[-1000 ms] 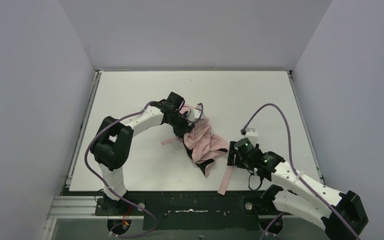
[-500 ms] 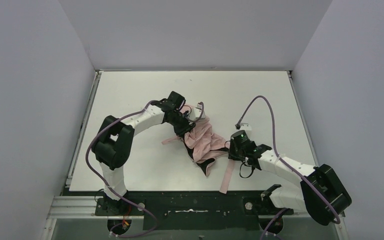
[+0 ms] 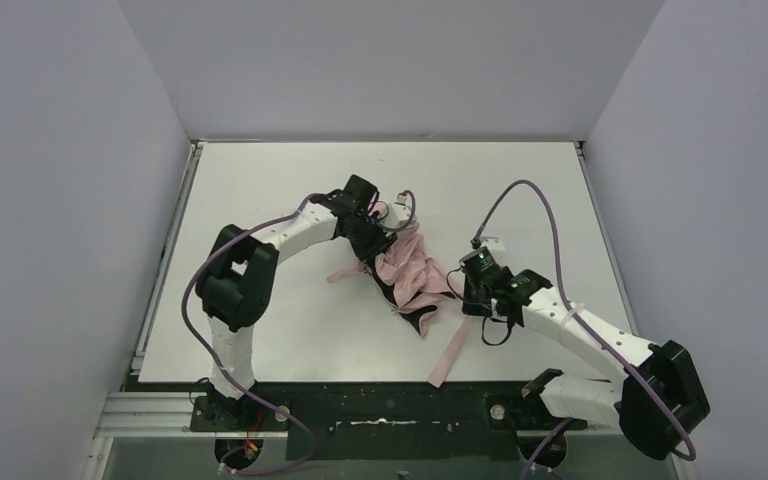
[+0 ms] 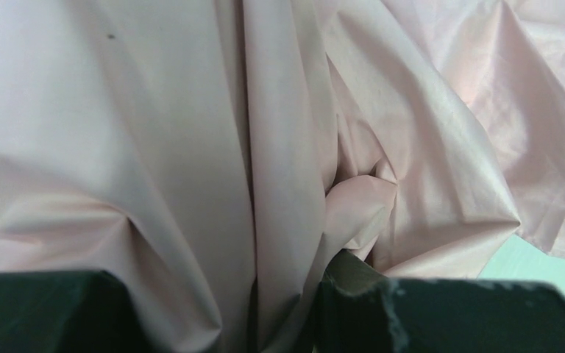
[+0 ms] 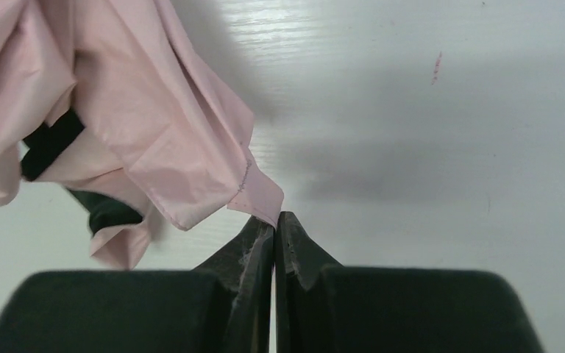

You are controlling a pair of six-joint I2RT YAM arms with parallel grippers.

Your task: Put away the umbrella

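Observation:
The umbrella lies crumpled at mid-table, pale pink fabric with black parts showing at its near end. A long pink strap trails from it toward the table's front edge. My left gripper sits at the umbrella's far-left side. In the left wrist view it is shut on a thick fold of the fabric. My right gripper is at the umbrella's right edge. In the right wrist view its tips are together, pinching a small corner of the pink fabric.
The white table has raised rails on its left and right edges, and grey walls stand on three sides. Purple cables loop over both arms. A dark rail carrying the arm bases runs along the front.
My right gripper shut on a fabric corner. The left arm and the umbrella shifted a little to the right.

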